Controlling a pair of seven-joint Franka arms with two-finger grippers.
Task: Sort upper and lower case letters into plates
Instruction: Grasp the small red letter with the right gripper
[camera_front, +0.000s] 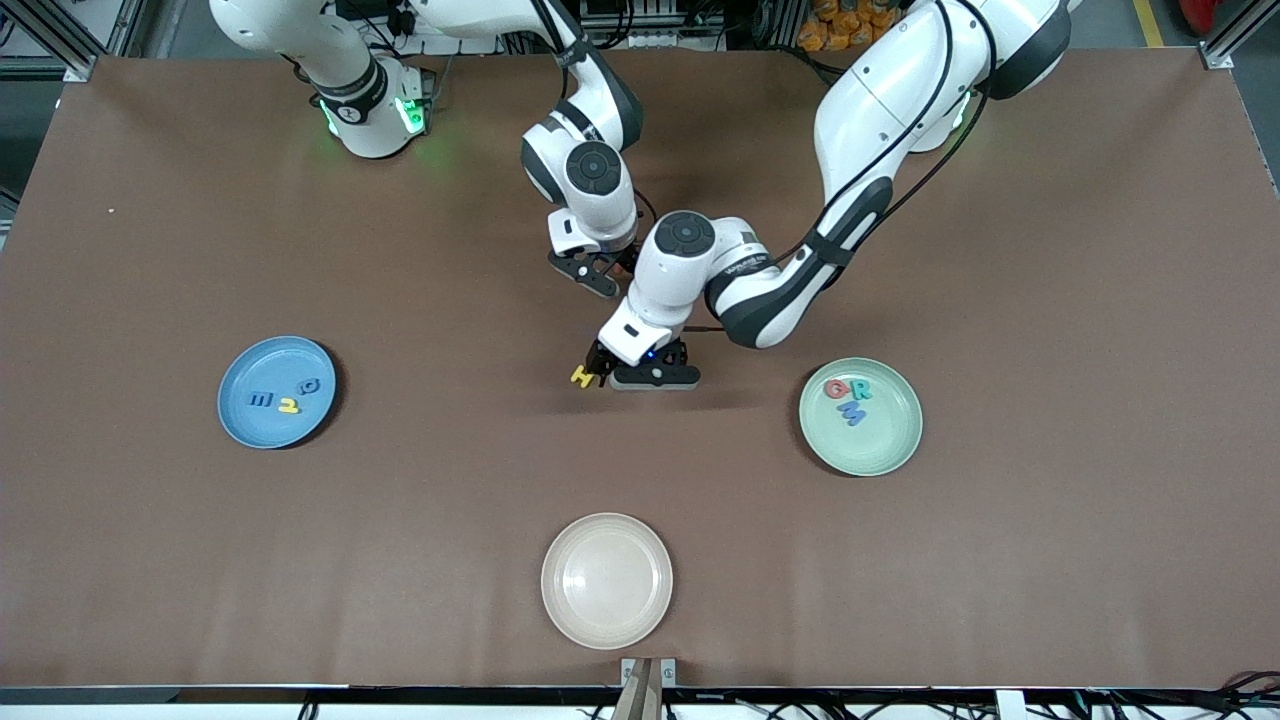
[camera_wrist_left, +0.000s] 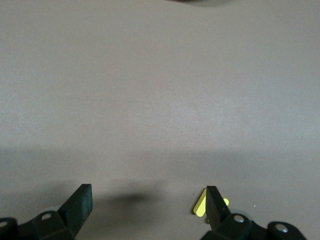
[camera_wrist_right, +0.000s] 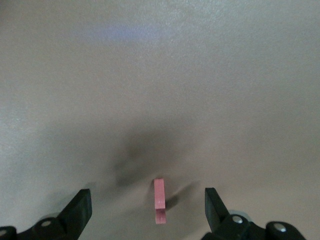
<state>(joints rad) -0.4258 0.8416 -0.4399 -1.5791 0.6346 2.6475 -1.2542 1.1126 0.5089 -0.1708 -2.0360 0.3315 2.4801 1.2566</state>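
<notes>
The blue plate (camera_front: 245, 365) lies toward the right arm's end and holds a blue letter (camera_front: 260, 400), a yellow letter (camera_front: 289, 405) and a dark letter (camera_front: 309, 385). The mint green plate (camera_front: 885, 445) lies toward the left arm's end and holds a red G (camera_front: 835, 389), a green R (camera_front: 860, 391) and a blue M (camera_front: 853, 412). My left gripper (camera_front: 612, 375) (camera_wrist_left: 148, 205) is open, low over the table; one finger partly covers a yellow H (camera_front: 581, 376) (camera_wrist_left: 200, 204). My right gripper (camera_front: 590, 275) (camera_wrist_right: 147, 202) is open around a pink letter (camera_wrist_right: 159, 200) on the table.
A cream-beige plate (camera_front: 606, 580) lies near the table's front edge, nearer to the camera than both grippers. The two grippers work close together at the table's middle. Brown table cover (camera_front: 1050, 300) all round.
</notes>
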